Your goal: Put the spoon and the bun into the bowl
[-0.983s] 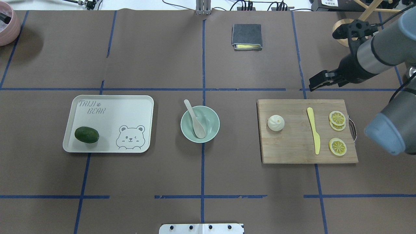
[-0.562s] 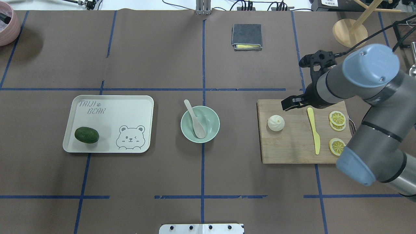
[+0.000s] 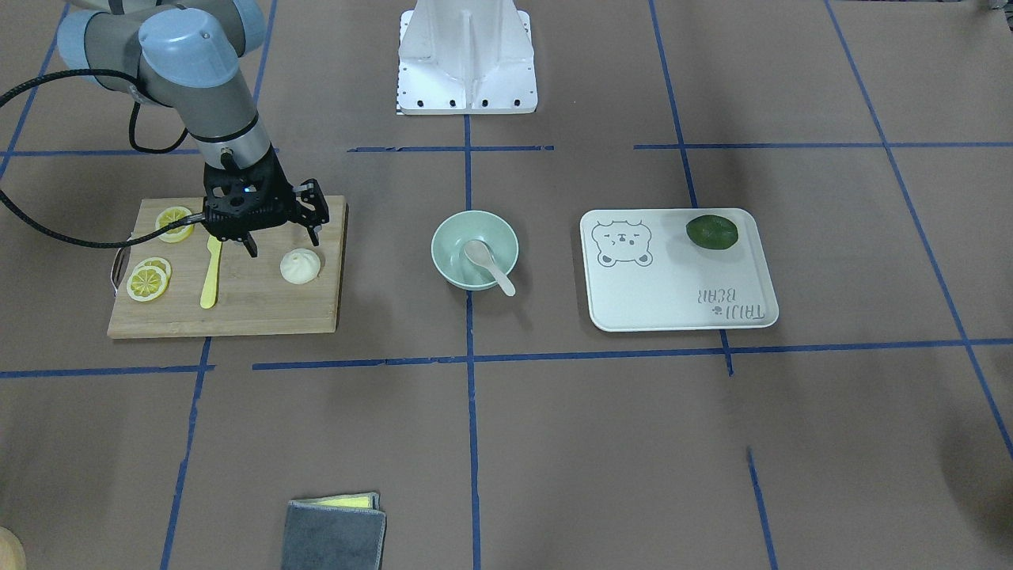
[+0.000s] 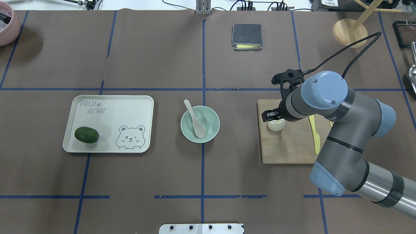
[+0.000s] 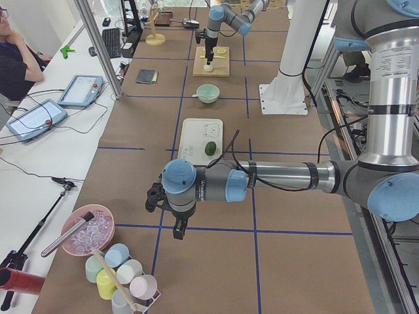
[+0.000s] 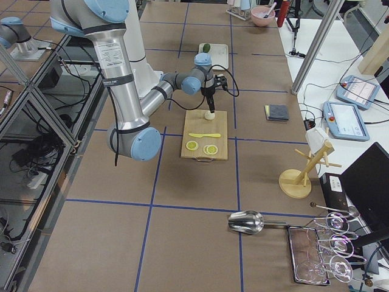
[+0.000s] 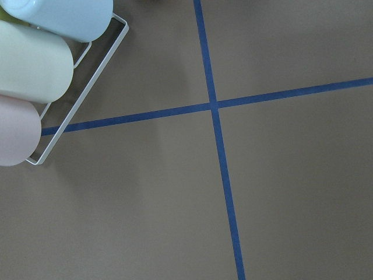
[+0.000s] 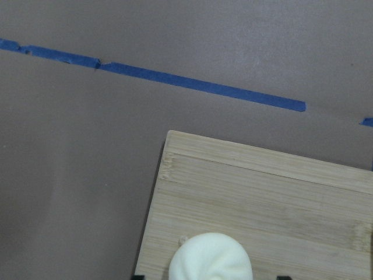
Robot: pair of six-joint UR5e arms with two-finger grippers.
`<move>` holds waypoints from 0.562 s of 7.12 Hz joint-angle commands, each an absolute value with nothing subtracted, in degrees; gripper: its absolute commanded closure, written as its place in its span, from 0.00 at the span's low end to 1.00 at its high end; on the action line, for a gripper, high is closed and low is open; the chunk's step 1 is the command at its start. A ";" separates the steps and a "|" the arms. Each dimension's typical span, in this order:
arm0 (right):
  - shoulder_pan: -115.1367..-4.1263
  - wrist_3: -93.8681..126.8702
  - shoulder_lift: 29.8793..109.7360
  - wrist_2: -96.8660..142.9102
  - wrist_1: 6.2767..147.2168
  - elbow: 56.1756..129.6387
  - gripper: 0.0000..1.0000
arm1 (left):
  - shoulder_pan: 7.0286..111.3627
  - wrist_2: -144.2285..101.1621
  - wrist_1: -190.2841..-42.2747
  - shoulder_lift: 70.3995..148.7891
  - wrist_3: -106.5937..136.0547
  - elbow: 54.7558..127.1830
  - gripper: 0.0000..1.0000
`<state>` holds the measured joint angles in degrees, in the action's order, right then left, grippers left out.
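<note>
Already the spoon (image 4: 195, 119) lies in the bowl (image 4: 213, 129), so the bun (image 3: 301, 266) on the board (image 3: 237, 310) is in hand: right fingers (image 3: 314, 231) hang wide apart and empty just over it, and must next lower and close gently.

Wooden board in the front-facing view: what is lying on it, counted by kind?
Bun: 1
Yellow knife: 1
Lemon slices: 3
Total: 5
</note>
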<state>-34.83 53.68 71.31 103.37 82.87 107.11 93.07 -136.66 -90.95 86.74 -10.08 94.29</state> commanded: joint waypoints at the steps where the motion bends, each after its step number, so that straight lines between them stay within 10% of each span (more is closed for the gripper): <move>1: -34.54 53.44 71.19 102.48 82.88 105.91 0.27 | 93.08 -136.67 -90.97 86.84 -10.11 94.48 0.00; 4: -33.84 53.88 71.10 102.39 82.88 105.29 0.49 | 92.99 -136.58 -90.97 87.28 -10.02 94.48 0.00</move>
